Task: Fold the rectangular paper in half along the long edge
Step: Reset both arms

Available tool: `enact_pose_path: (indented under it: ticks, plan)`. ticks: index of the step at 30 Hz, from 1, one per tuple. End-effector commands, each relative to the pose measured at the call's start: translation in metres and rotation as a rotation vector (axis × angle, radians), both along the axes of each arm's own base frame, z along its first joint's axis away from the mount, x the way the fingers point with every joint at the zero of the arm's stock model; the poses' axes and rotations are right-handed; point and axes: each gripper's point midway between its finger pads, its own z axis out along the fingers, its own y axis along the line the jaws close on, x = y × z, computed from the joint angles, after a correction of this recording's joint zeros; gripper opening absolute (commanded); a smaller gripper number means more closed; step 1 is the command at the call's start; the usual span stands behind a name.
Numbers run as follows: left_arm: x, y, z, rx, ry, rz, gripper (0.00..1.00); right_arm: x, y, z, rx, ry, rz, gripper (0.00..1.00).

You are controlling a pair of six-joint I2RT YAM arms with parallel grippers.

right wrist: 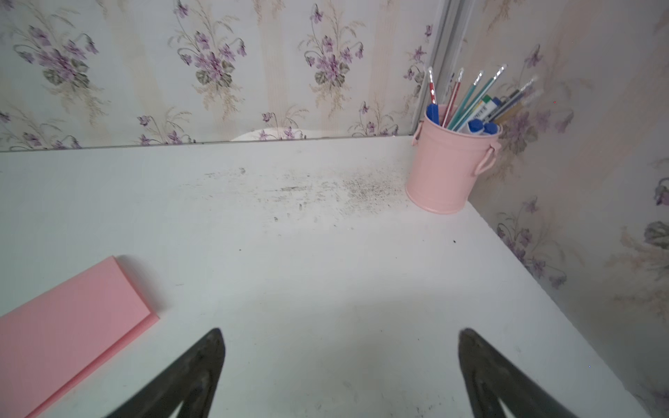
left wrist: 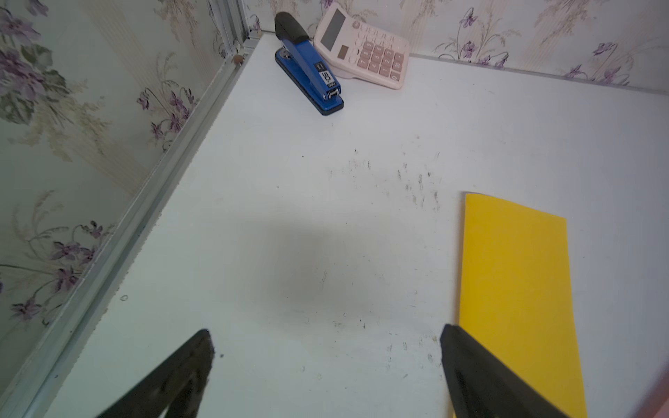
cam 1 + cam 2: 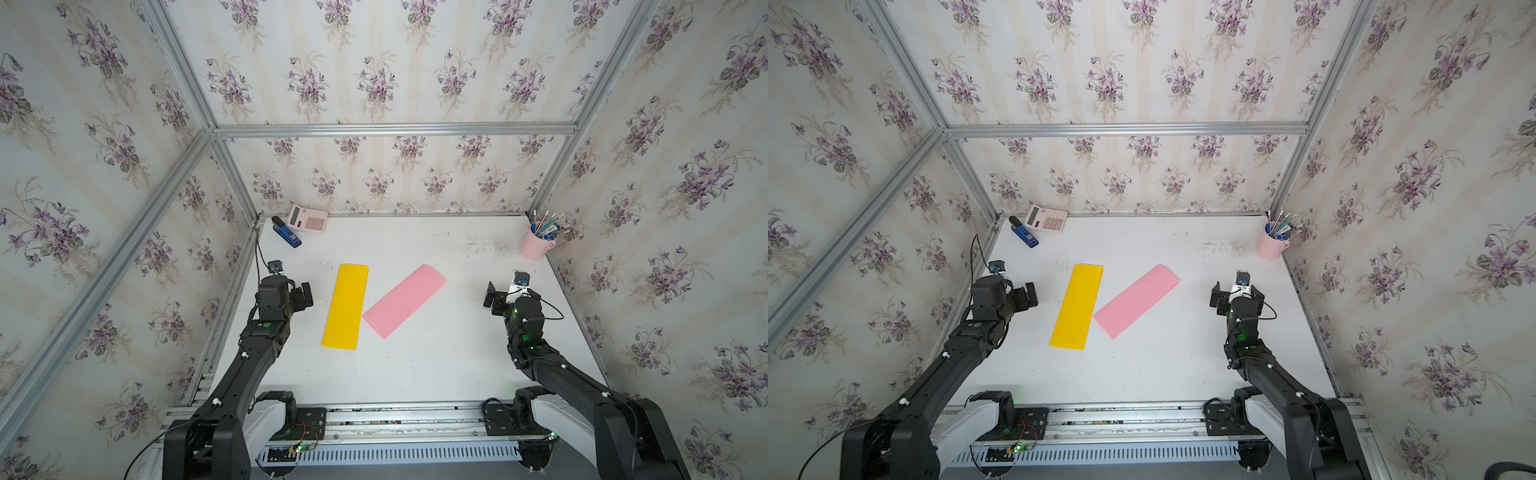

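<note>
Two long narrow papers lie flat on the white table (image 3: 436, 365) in both top views. The yellow paper (image 3: 345, 307) (image 3: 1076, 307) runs front to back. A pink paper (image 3: 405, 300) (image 3: 1137, 300) lies slanted to its right, its near corner close to the yellow one's long edge. My left gripper (image 3: 305, 296) (image 2: 325, 329) hovers open left of the yellow paper (image 2: 517, 300), holding nothing. Open and empty as well, my right gripper (image 3: 492, 297) (image 1: 342, 331) stands right of the pink paper (image 1: 68, 325), well apart from it.
A blue stapler (image 3: 286, 234) and a pink calculator (image 3: 308, 217) sit in the back left corner. A pink cup of pens (image 3: 536, 245) stands in the back right corner. Flowered walls with aluminium rails close the table on three sides.
</note>
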Motion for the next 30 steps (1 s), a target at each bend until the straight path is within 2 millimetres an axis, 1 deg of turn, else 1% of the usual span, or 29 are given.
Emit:
enact_pose_path:
  ticks: [1,3,4,5,6,7,8,9,11,12,13,14,15,16,18,24,27,30]
  plan:
    - [0.032,-0.001,0.014,-0.051,-0.156,-0.013,1.0,0.008,-0.002,0.033,0.072,-0.219,0.001,1.0]
    - [0.046,-0.004,0.001,-0.054,-0.168,-0.042,1.0,0.014,-0.002,0.025,0.065,-0.223,0.009,1.0]
    - [0.051,-0.006,-0.005,-0.046,-0.158,-0.067,1.0,0.016,-0.002,0.027,0.062,-0.247,0.019,1.0]
    - [0.061,-0.007,-0.006,-0.03,-0.158,-0.091,1.0,0.018,-0.001,0.028,0.06,-0.269,0.03,1.0]
    - [0.066,-0.011,-0.007,-0.02,-0.141,-0.131,1.0,0.022,-0.004,0.023,0.07,-0.259,0.022,1.0]
    - [0.07,-0.011,-0.008,-0.027,-0.152,-0.142,1.0,0.024,-0.001,0.015,0.078,-0.239,0.047,1.0]
    - [0.073,-0.011,-0.02,-0.036,-0.126,-0.145,1.0,0.025,0.004,0.011,0.071,-0.243,0.086,1.0]
    - [0.074,-0.021,-0.02,-0.035,-0.126,-0.205,1.0,0.023,0.01,0.017,0.056,-0.285,0.126,1.0]
    - [0.074,-0.038,-0.03,0.017,-0.134,-0.27,1.0,0.028,0.021,0.007,0.05,-0.209,0.189,1.0]
    - [0.072,-0.04,-0.032,0.035,-0.173,-0.27,1.0,0.031,0.029,0.007,0.039,-0.21,0.238,1.0]
    - [0.07,-0.042,-0.028,0.027,-0.19,-0.286,1.0,0.033,0.034,0.01,0.031,-0.228,0.268,1.0]
    - [0.067,-0.043,-0.031,0.018,-0.172,-0.295,1.0,0.034,0.034,0.006,0.035,-0.194,0.269,1.0]
    - [0.068,-0.044,-0.028,0.018,-0.204,-0.309,1.0,0.037,0.036,0.002,0.034,-0.166,0.277,1.0]
    - [0.067,-0.044,-0.027,0.013,-0.204,-0.309,1.0,0.04,0.038,0.004,0.027,-0.182,0.295,1.0]
    - [0.064,-0.046,-0.027,0.014,-0.219,-0.322,1.0,0.04,0.034,0.002,0.04,-0.166,0.269,1.0]
    - [0.069,-0.047,-0.029,0.012,-0.179,-0.326,1.0,0.037,0.036,0.006,0.033,-0.195,0.281,1.0]
    - [0.069,-0.053,-0.03,0.01,-0.176,-0.359,1.0,0.034,0.031,0.007,0.038,-0.205,0.256,1.0]
    - [0.07,-0.053,-0.03,0.011,-0.175,-0.362,1.0,0.034,0.029,0.007,0.042,-0.204,0.241,1.0]
